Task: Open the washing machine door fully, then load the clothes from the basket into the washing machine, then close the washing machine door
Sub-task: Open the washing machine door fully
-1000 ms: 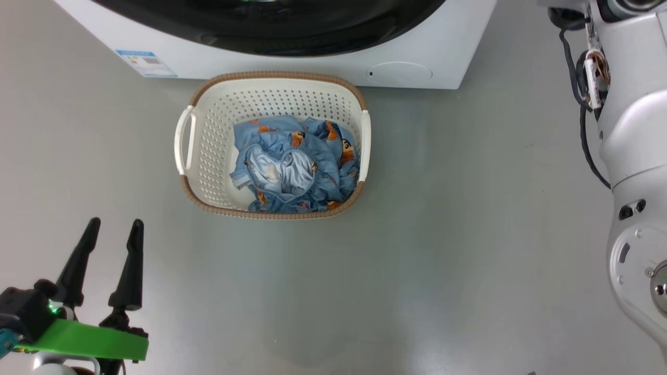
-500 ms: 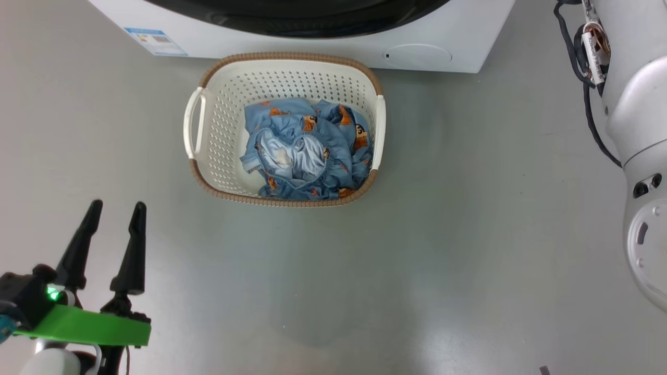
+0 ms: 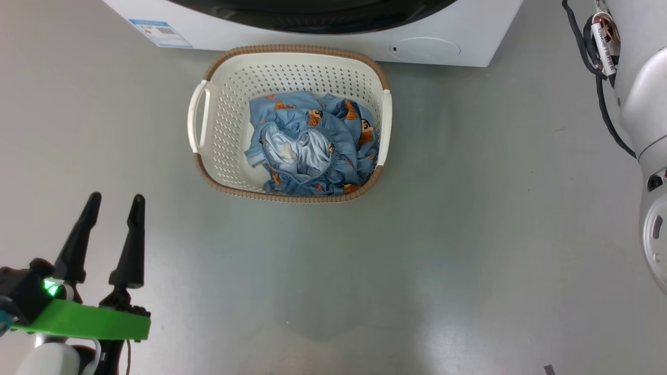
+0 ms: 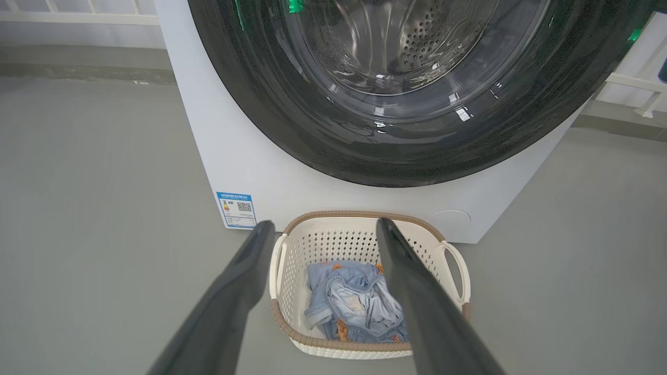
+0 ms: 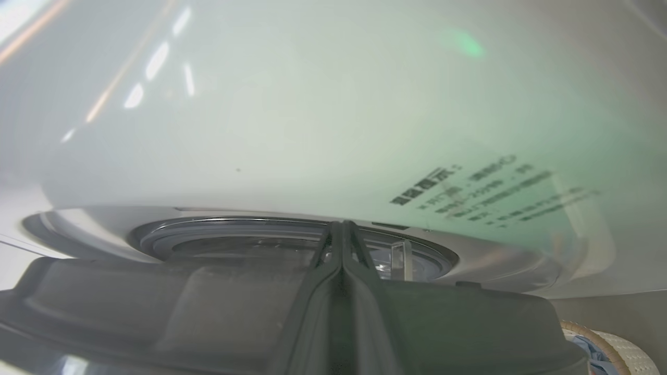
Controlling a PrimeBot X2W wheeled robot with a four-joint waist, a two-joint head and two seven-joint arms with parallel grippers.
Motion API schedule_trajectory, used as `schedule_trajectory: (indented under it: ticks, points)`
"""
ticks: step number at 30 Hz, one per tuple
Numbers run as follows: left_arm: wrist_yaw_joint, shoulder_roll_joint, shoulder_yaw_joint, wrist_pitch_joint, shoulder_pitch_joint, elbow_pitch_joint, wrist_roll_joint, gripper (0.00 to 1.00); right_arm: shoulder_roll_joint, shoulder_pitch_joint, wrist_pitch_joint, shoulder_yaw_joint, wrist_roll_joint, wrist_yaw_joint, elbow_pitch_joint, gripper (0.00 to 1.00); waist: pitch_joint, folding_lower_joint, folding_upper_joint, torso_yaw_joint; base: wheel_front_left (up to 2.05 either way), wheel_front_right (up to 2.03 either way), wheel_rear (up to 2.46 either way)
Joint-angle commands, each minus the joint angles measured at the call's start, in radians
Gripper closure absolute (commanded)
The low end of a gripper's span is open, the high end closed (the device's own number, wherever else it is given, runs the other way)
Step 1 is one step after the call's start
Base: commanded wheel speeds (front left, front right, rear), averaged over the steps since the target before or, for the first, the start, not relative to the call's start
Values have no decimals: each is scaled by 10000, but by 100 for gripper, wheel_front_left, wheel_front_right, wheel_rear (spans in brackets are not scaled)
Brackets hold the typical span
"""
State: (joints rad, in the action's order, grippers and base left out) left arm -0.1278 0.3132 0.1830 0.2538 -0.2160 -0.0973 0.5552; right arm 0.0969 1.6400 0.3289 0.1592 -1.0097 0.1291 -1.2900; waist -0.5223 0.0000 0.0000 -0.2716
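Note:
The washing machine point(image 3: 469, 31) point(image 4: 234, 156) stands at the top of the head view. Its door point(image 3: 312, 15) point(image 4: 312, 130), with a glossy black rim, lies almost flat against the front. In the right wrist view the door point(image 5: 156, 312) is ajar by a narrow gap. My right gripper point(image 5: 341, 225) is shut, and its tips point into that gap at the grey gasket point(image 5: 234, 237). The basket point(image 3: 229, 130) point(image 4: 292, 271) sits on the floor before the machine, with the blue printed clothes point(image 3: 312, 146) point(image 4: 359, 302) inside. My left gripper point(image 3: 116, 197) point(image 4: 324, 223) hangs open and empty, well short of the basket.
Grey floor lies all around the basket. A blue label point(image 3: 153, 26) point(image 4: 236, 203) marks the machine's lower left corner. My pale right forearm point(image 3: 641, 78) with its black cables rises along the right edge of the head view.
The whole head picture has shifted, so the camera moved; basket and machine keep their places. The right forearm sits a little higher in the picture. The left gripper stays open.

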Motion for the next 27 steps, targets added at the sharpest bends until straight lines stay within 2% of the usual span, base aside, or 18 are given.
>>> schedule_trajectory:
  ticks: [1, 17, 27]
  points:
    - [-29, 347, -449, 80, -246, 203, 60, 0, -467, 299, 142, -145, -130, 16, 158, 100, 8, 0, 0, 5, 0, 0, 0]
    - [-29, 314, -664, 80, -173, 329, -64, 0, -467, -393, 1671, -1190, -825, 16, 297, 100, 400, 0, 0, 177, 0, 0, 0]
    - [-29, 284, -798, 80, -29, 385, -212, 0, -467, -1033, 2591, -1900, -1377, 16, 919, 100, 730, 0, 0, 296, 0, 0, 0]
